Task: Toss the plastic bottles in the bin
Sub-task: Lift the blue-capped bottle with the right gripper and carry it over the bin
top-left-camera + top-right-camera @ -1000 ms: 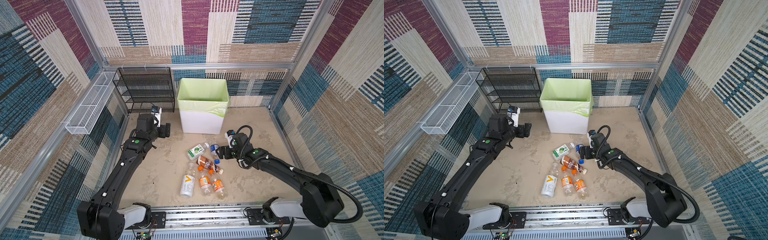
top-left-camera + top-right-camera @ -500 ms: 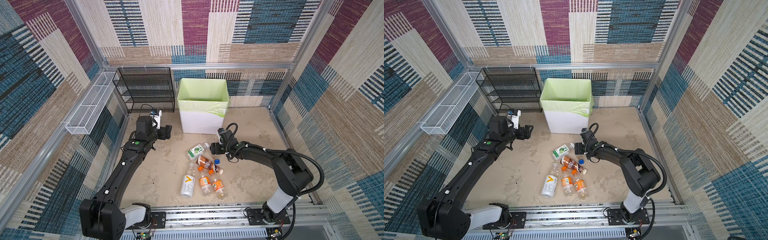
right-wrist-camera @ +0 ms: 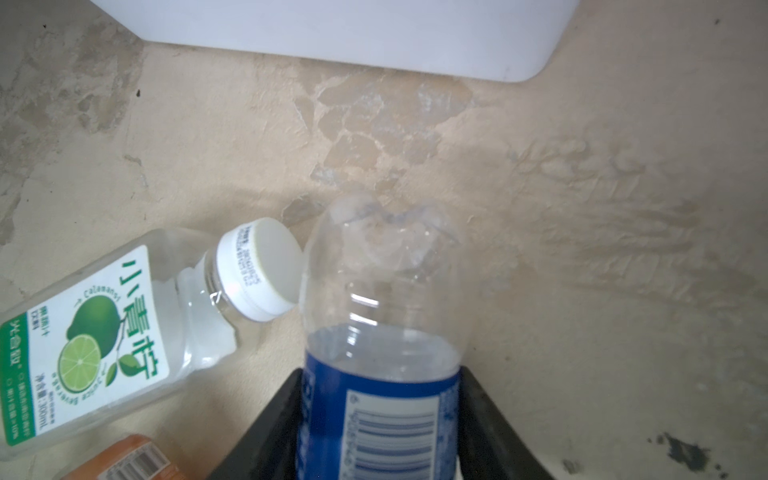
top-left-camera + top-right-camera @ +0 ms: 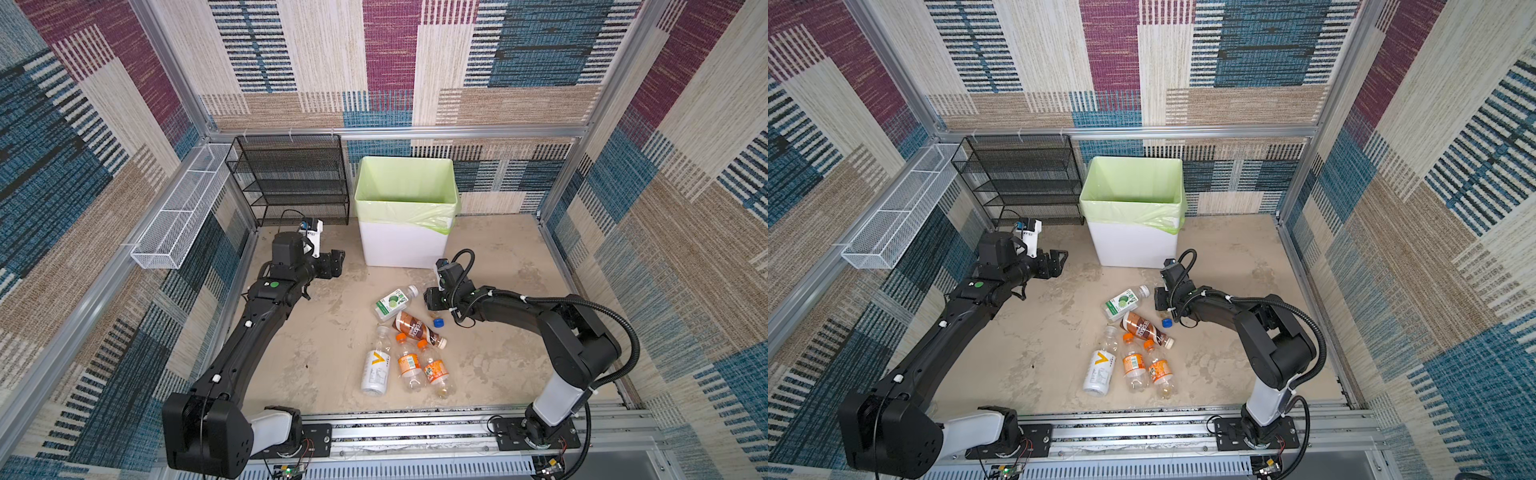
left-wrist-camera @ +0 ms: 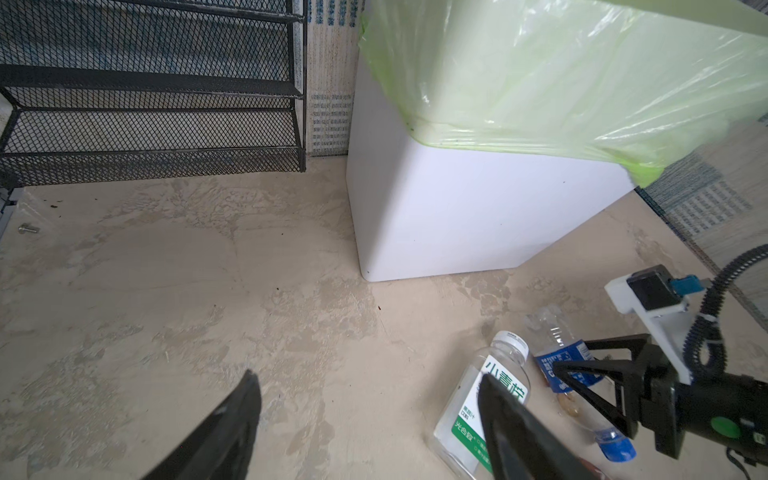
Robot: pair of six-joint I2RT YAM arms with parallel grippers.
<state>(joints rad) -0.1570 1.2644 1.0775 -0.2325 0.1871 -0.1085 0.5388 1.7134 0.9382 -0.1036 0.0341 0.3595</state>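
Right gripper (image 3: 380, 399) clamped on blue-label bottle (image 3: 382, 291); thin plastic may buckle and slip out on lift, knocking lime bottle (image 3: 95, 332) just beside. Left gripper (image 5: 365, 376) apart, empty.

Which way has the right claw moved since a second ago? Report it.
Yes: the right claw shifted left in a top view, toward the lime-labelled bottle before the bin.
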